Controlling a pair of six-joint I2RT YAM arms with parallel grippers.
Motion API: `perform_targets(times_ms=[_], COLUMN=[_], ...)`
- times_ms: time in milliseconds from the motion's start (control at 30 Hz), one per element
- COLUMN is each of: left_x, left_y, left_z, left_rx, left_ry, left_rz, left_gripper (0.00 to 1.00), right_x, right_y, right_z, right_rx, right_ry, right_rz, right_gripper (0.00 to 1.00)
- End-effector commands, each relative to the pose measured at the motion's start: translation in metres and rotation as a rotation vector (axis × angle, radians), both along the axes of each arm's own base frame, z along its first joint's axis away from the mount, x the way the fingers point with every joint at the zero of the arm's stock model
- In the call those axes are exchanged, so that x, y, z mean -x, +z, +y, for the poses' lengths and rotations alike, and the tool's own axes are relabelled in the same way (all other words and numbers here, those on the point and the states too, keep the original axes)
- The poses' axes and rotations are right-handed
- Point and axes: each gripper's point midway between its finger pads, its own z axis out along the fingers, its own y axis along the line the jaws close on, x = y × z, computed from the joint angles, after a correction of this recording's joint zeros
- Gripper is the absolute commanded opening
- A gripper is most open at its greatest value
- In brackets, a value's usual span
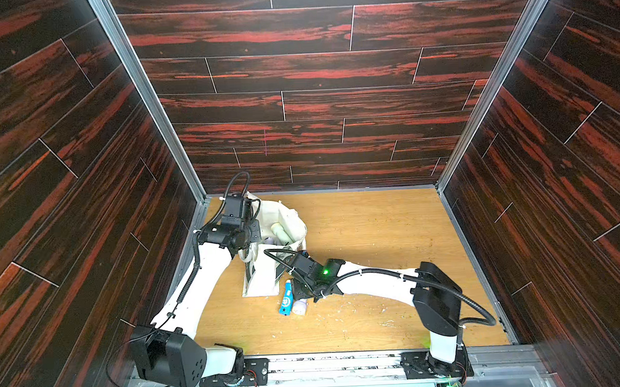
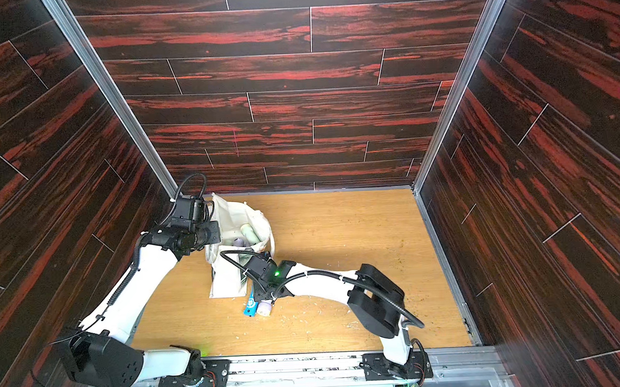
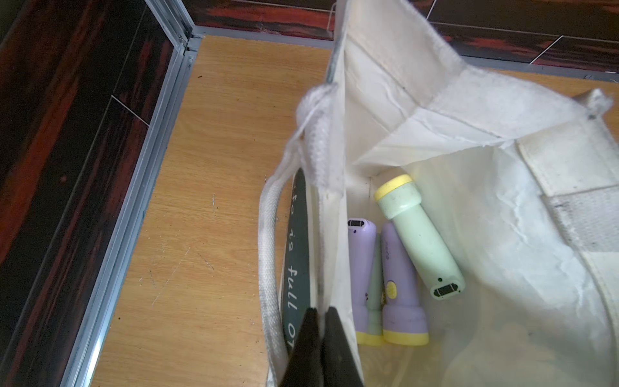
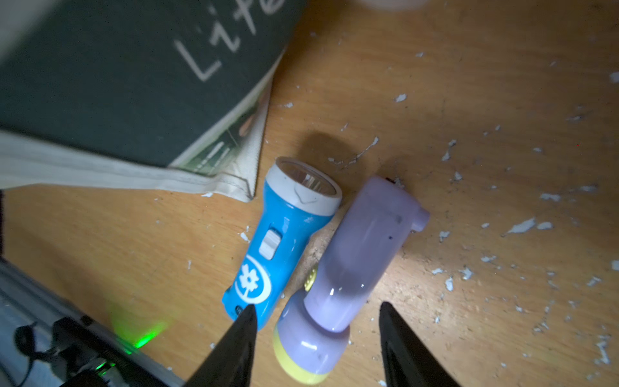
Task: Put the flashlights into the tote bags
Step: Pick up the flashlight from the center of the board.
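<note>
Your left gripper [image 3: 321, 310] is pressed together on the cloth of the tote bag [image 1: 260, 277], right at its mouth, and that pinch props the bag open. Look inside the bag: two green flashlights [image 3: 418, 234] and a lilac pair [image 3: 397, 284] lie on its floor, so part of the job looks done.

Now outside the bag. Just off its bottom corner, two more lie on the table [image 1: 374, 234]. The blue flashlight [image 4: 281, 241] is the nearer to that corner. The lilac flashlight [image 4: 355, 248] lies on the side of it away from the bag, and the two lie close together.

Your right gripper [image 4: 317, 305] hangs low there with its jaws spread, one on each side of the lilac flashlight near its yellow-rimmed head. Nothing is gripped yet. I'd call this step the pick of the lilac one.

Watch the jaw on the bag side: its tip sits right at the blue one's tail and could catch it. You'll want to close on the lilac body alone. Then it needs lifting clear of the bag's wall and carrying over the mouth, with the release above the ones inside. Keep that left pinch firm, since the cloth looks floppy enough to sag shut.
</note>
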Motion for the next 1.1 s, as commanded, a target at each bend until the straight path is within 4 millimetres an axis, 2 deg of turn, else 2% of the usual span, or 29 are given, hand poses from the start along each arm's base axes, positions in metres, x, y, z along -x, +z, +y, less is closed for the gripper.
perform_targets(times_ms=[0,300,700,1067], left_x=[0.005,0.005,0.006,0.005], left_y=[0.009,0.011,0.011,0.008], left_z=[0.003,0.001,-0.002,-0.007], left_rx=[0.002,0.008,0.023,0.04], left_ry=[0.005,-0.002,-0.016,-0.031], left_rz=[-0.016,-0.02,-0.02,-0.014], left_gripper=[0.0,0.0,0.0,0.0], right_x=[0.004,0.004,0.006,0.008], right_y=[-0.019,-0.034,-0.056,-0.07], right_z=[-0.008,-0.013,-0.021,-0.025], right_rx=[0.082,0.161,0.239,0.258], right_ry=[-0.018,-0.021,-0.032,-0.044], right_rz=[0.048,0.073,0.119,0.163], right_gripper=[0.55,0.52,0.57,0.56])
